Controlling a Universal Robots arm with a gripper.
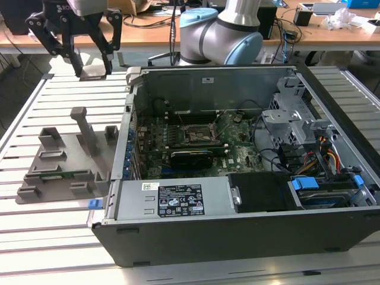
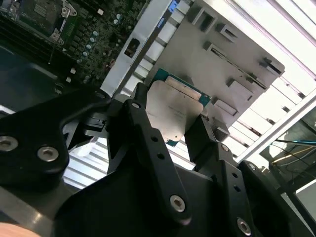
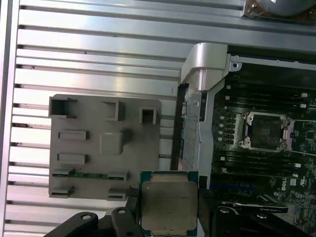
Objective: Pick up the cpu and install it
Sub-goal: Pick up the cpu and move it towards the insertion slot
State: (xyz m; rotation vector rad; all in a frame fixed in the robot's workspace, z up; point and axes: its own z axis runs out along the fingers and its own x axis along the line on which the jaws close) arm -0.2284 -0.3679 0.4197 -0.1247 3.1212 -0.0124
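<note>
The cpu [image 3: 169,205] is a flat square chip with a dull silver top and a thin green edge. It sits between the black fingers of my gripper [image 3: 169,218], which is shut on it. In the second wrist view the cpu [image 2: 173,111] is clamped by a finger [image 2: 140,106] on each side. In the exterior view my gripper [image 1: 92,64] hangs high at the far left, above the slatted table, with the cpu [image 1: 95,72] in it. The black socket [image 1: 196,132] with its metal frame lies on the motherboard inside the open case, well apart from the gripper.
A grey plastic tray [image 1: 59,160] with upright posts lies on the table [image 1: 71,237] left of the computer case [image 1: 237,231]. The case wall [image 1: 127,119] stands between tray and motherboard. Cables and drive cages [image 1: 297,130] crowd the case's right side. The arm's base joint [image 1: 219,35] stands behind the case.
</note>
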